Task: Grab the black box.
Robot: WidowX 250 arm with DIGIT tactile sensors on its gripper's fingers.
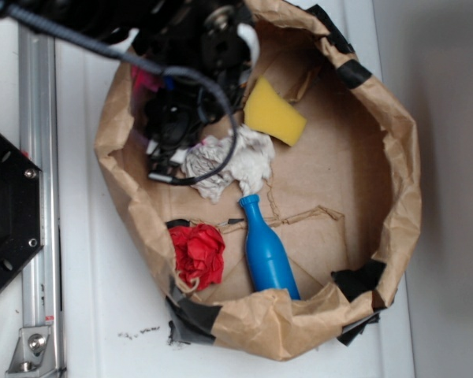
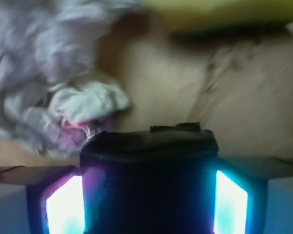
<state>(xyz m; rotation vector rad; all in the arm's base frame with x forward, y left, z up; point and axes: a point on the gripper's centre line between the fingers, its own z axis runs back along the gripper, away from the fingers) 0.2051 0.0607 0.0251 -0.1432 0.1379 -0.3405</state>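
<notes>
Brown paper basin [image 1: 394, 157] on a white table. My gripper [image 2: 149, 195] clasps the black box [image 2: 149, 161] between lit fingers [image 2: 229, 204]; it seems rigid, light (slightly slick), held by opposite sides.

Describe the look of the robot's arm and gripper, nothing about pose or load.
The arm is black with white trim, and a black cable loops beside it. The gripper has glowing pads, pink-white on one side, cyan on the other.
</notes>
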